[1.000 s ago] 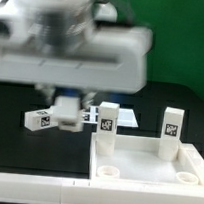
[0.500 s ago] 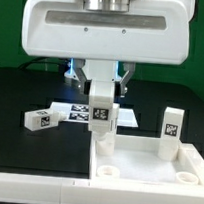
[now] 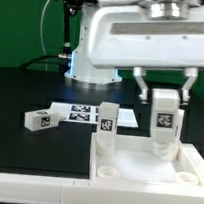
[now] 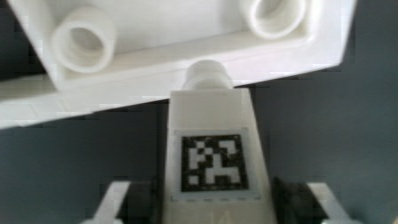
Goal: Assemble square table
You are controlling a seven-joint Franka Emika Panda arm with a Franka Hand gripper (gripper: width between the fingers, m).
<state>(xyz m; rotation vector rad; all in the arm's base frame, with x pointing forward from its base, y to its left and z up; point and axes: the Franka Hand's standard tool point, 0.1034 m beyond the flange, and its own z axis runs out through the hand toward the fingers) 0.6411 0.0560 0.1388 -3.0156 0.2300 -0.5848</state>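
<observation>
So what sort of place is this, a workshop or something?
Most likely a robotics lab test bench rather than a workshop. A robot arm reaches over a black table in front of a green backdrop, and the marker board and white legs bear printed square tags.

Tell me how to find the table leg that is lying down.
Start at the big white tabletop, the one shaped like a tray, then look toward the exterior view's left across the black table. Beside the flat marker board is the lying leg, short and white. The left standing leg and the right standing leg are upright at the tabletop's far corners; only this one is on its side.
</observation>
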